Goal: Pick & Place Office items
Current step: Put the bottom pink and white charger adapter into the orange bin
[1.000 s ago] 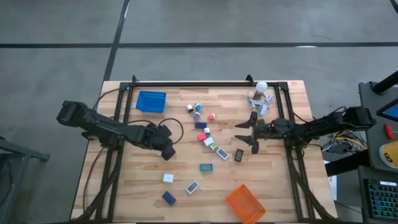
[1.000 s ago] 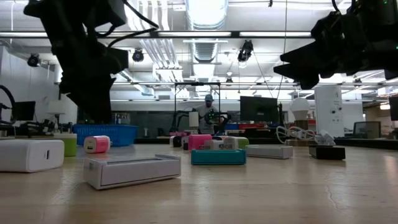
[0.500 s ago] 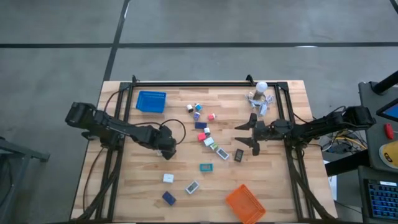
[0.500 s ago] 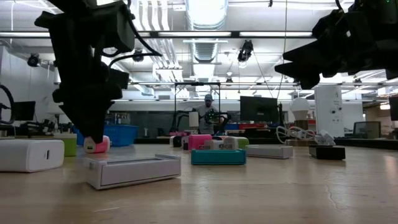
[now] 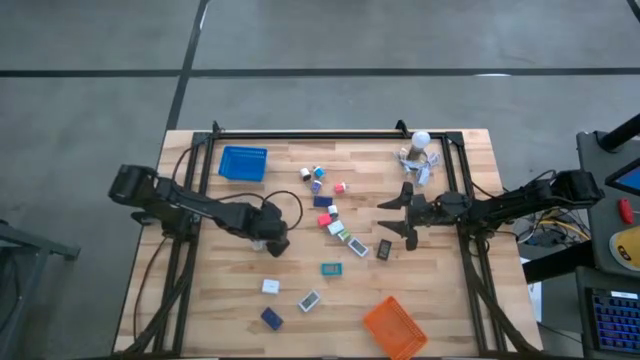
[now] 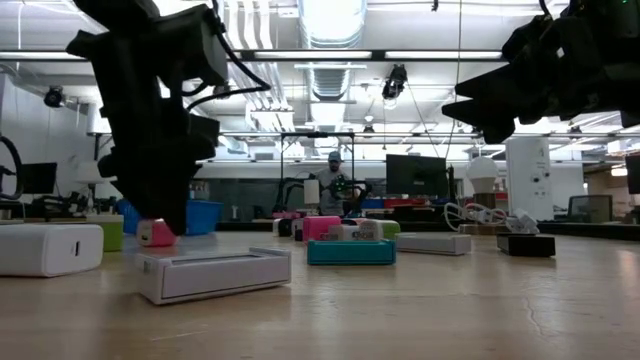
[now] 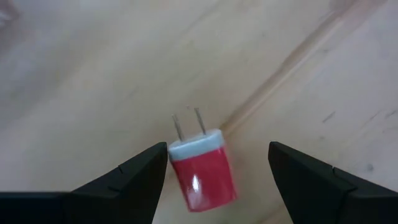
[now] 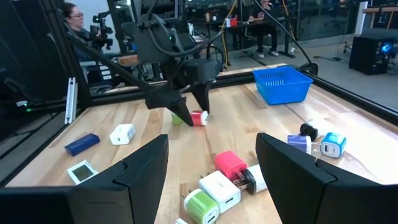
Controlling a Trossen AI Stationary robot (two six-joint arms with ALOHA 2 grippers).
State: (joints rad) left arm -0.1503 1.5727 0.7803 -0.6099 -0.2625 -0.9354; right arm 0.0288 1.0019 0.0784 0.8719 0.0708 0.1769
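Note:
The office items [image 5: 335, 232] are small coloured blocks and plugs scattered over the middle of the wooden table. One is a red plug [image 7: 202, 174] with a white end and two prongs, lying on its side. My left gripper [image 7: 217, 149] is open and low over it, one finger on each side; the right wrist view shows the left gripper [image 8: 186, 102] pointing down at the red plug [image 8: 198, 118]. In the high view the left gripper [image 5: 275, 240] is left of centre. My right gripper [image 5: 395, 215] hovers open right of centre, above a dark grey block [image 5: 385, 250].
A blue mesh basket [image 5: 243, 163] stands at the far left, and an orange one [image 5: 394, 325] sits near the front edge. The white ball-topped clip cluster [image 5: 418, 150] is far right. A green block [image 8: 178, 118] lies beside the red plug. White and blue blocks [image 5: 270, 287] lie nearer.
My left gripper has come down toward the table and shifted slightly toward the right, ending low over the red plug. The right arm has kept still.

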